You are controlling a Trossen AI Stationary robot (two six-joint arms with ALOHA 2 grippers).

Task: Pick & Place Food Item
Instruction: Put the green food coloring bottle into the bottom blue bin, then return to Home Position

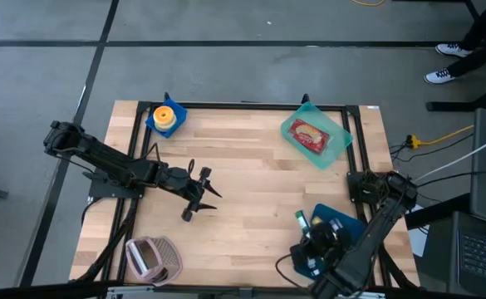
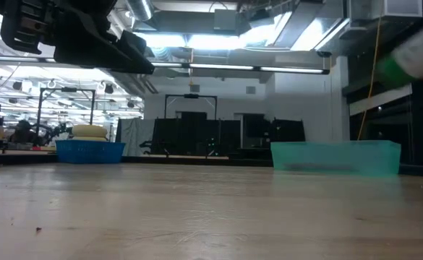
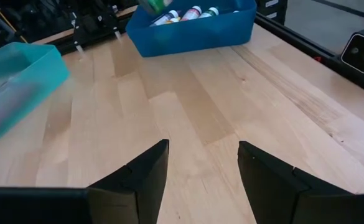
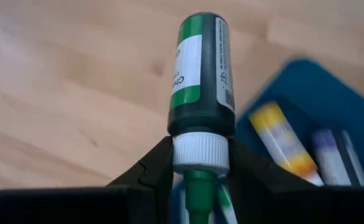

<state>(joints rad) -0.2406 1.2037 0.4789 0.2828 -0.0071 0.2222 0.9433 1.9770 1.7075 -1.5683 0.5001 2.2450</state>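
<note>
Right gripper: the right gripper is clamped on the white cap of a green-and-white labelled squeeze bottle, one dark finger on each side of the cap, the bottle's body pointing away from the wrist.
Held item's place: in the high view the bottle hangs at the near right of the light wooden slatted table, at the left edge of the dark blue plastic bin.
Blue bin: it holds more small bottles, among them a yellow-capped one and a purple one beside it, lying on their sides.
Step in hand: I judge this to be the lift-and-carry stage, the pick being done and the bottle clear of the bin.
Left gripper: the left gripper hovers over bare wood near the table's middle, its fingers spread apart with nothing between them; it appears to be waiting.
Pink basket: a pink mesh basket sits at the near left corner, its contents unclear.
Teal tray: a translucent teal tray at the far right carries a red packaged food item.
Far left: a small blue tray holds a round orange-yellow thing.
Next move: probably a release of the bottle into a receiving container, though which one cannot be told; the grip on the cap alone calls for a steady, unhurried swing so the bottle does not pivot or slip.
</note>
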